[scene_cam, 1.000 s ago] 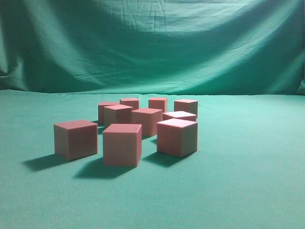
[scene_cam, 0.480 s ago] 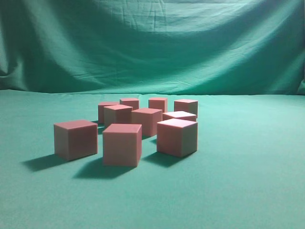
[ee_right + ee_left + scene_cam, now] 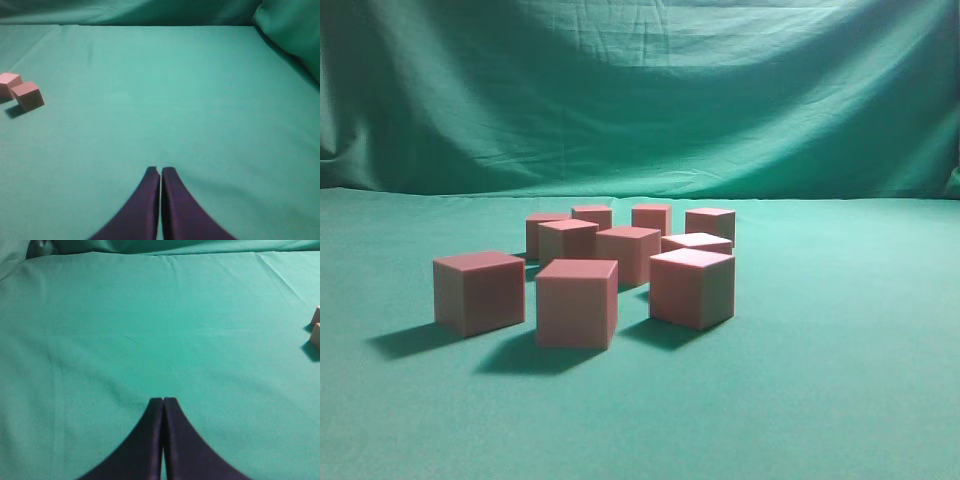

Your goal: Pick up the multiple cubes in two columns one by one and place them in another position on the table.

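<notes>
The cubes (image 3: pixel 620 262) sat clustered a little left of the middle of the worktop (image 3: pixel 840 380), roughly in two ragged lines running away from the exterior camera, some nearly touching at the back. They looked like small solid blocks, sharp-edged and flat-faced, probably light, stiff and not fragile; the smooth sides might slip a little, so a squeeze across two opposite upright faces, taken from above, seemed the surest hold. The three front ones stood apart enough for fingers to drop beside them, while the rear ones were crowded. Bare cloth lay wide on both sides and in front, giving ample room to set blocks down. The left claw (image 3: pixel 163 401) and the right claw (image 3: pixel 160 171) each hung over bare cloth, tips pressed together and holding nothing.
</notes>
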You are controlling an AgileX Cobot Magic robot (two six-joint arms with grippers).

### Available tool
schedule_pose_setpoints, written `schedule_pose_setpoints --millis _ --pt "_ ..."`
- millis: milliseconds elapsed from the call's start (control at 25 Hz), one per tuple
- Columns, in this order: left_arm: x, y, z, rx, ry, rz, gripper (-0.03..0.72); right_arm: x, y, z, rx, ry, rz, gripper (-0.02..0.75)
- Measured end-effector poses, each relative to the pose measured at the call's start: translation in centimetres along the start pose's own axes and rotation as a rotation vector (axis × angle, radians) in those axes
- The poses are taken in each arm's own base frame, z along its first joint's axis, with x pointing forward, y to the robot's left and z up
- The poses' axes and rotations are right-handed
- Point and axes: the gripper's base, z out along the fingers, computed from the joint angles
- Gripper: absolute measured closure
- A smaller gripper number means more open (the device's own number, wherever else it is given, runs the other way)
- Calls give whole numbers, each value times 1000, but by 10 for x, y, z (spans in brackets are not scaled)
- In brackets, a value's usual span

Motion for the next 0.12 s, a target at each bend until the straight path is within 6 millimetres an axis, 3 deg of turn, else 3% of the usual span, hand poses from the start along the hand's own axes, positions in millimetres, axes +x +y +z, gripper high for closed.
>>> schedule_pose_setpoints --millis 120 --pt "0 0 0 0 0 0 688 0 0 0 0 0 0 738"
